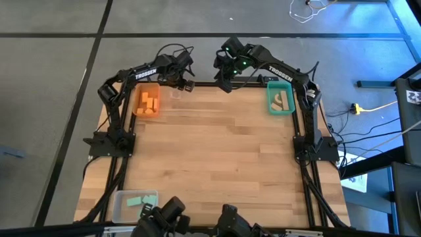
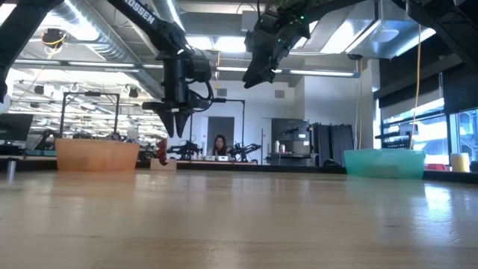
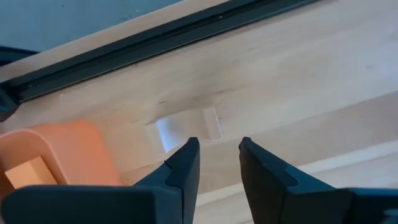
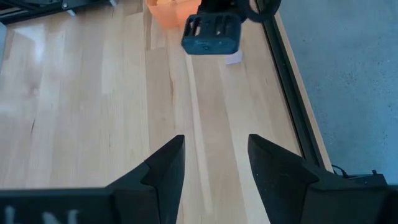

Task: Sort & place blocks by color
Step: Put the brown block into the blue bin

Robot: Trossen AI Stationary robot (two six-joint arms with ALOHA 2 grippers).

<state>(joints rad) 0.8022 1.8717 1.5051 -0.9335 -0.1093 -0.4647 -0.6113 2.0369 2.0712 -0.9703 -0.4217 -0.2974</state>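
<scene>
Hovering over the table's far edge, the left gripper [image 3: 216,165] has its fingers parted and empty above a clear block [image 3: 186,127] lying just beside the orange bin [image 1: 147,101]. This block (small, likely light and rigid) should take a firm pinch across its flat sides. The right gripper [image 4: 214,163] waits nearby, open and empty.

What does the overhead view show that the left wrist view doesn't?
Only the overhead view shows the teal bin holding pale wooden blocks, the clear bin with mint blocks, and the right gripper. Only the left wrist view shows the gap between the left gripper's fingers, above a clear block on the table. Both show the orange bin.
</scene>
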